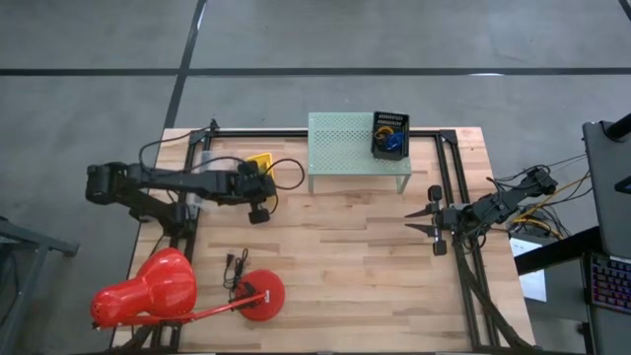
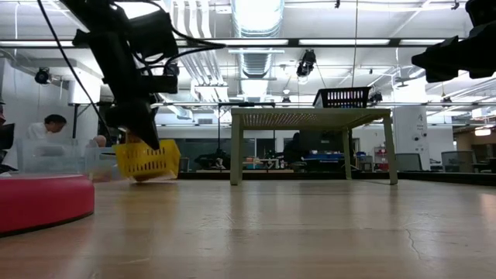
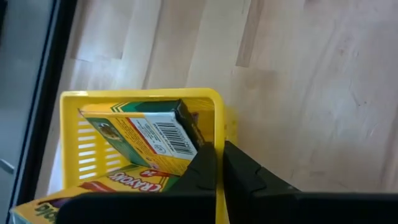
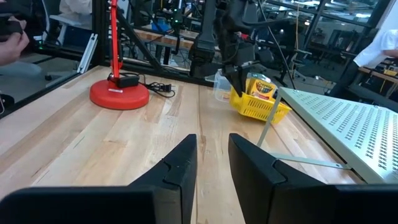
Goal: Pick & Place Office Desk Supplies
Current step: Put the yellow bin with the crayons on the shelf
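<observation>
The desk (image 1: 335, 266) is made of light wood planks with a black frame along its sides. It stands on a grey floor (image 1: 99, 59) with dark lines across it. Long bright lights (image 2: 256, 12) and silver pipes (image 2: 190, 27) hang from the ceiling. Far behind the desk there are more tables and shelves full of gear. A person (image 2: 48, 128) sits far off at one side, bent over some work.

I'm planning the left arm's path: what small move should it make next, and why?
Probably lift the yellow basket a little higher: the left gripper is shut on its rim, and the low view shows it tilted, barely above the table.
</observation>
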Available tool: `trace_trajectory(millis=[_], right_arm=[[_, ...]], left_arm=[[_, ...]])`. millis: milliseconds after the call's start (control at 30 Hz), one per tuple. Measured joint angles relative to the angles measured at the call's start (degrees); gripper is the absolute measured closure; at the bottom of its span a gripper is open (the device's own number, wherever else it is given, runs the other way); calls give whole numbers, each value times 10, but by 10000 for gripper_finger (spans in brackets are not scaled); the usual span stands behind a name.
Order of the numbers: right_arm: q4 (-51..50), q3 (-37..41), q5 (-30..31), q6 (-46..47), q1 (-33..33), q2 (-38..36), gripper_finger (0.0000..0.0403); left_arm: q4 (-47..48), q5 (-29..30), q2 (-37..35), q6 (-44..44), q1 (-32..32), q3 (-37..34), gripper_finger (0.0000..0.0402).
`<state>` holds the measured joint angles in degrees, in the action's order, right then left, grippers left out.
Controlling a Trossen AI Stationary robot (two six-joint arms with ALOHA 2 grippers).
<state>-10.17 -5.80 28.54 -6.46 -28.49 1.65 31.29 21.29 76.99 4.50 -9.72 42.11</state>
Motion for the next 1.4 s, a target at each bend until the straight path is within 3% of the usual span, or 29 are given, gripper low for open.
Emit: trace_trajectory(millis=[467,1100,1400], right_arm=[[0,0,0,0,0,0,308],[0,0,0,0,0,0,313],[0,0,0,0,0,0,319]], left_arm=[[-5,68,0,-51,70,-8,397],[-36,184,105,-68,82,-15,398],[-44,227,113,-113,92,-15,398]])
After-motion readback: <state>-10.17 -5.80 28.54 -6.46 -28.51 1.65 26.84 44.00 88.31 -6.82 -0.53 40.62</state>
